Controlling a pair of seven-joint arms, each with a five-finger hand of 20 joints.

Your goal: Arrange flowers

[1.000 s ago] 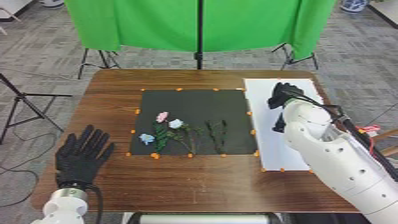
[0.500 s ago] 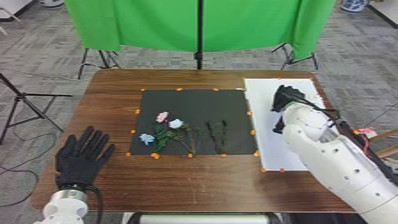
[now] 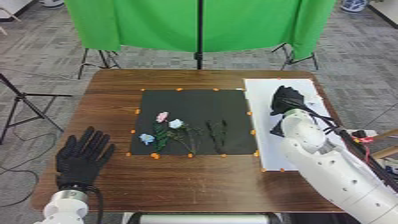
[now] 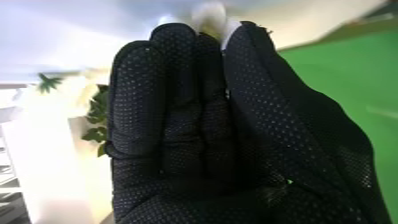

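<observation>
White sheet (image 3: 274,156): right hand (image 3: 286,99) over it, fingers nearly straight, thumb close in. Can't tell if it has hold of the pale bloom (image 4: 211,19) at the tips. Best: move gently, don't drag petals. Left hand (image 3: 78,165) flat, spread, empty. On black mat (image 3: 195,101): leafy pink flower (image 3: 162,117), white flower (image 3: 176,123), pale blue flower (image 3: 147,138), heads bunched; thin dark stems (image 3: 223,132) beside.
</observation>
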